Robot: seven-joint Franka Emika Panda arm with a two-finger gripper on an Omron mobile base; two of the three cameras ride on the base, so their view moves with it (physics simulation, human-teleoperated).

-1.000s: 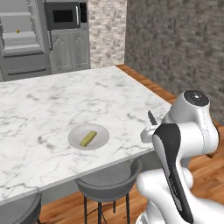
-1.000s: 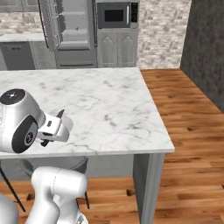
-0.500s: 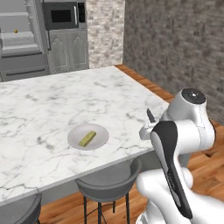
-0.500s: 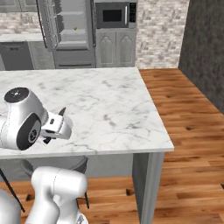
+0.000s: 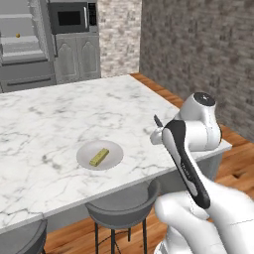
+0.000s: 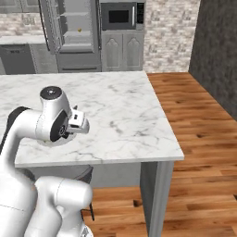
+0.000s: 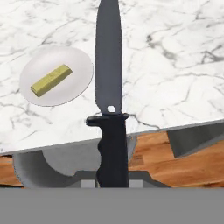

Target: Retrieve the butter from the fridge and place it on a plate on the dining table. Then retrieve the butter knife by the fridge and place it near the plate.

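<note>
butter knife (image 7: 109, 100) clenched in claw (image 7: 112, 177) | seemingly above dining table (image 5: 59, 119) edge | butter (image 5: 99, 157) on plate (image 5: 115, 150)

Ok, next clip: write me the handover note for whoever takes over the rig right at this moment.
Gripper: shut on the butter knife, held by its handle, blade pointing out over the dining table.
Butter: lying on the plate, which sits near the table's front edge.
Fridge: at the far wall, door open.
Done: butter fetched and plated; knife picked up and carried to the table.
Left: lower the knife onto the marble beside the plate and release.
</note>
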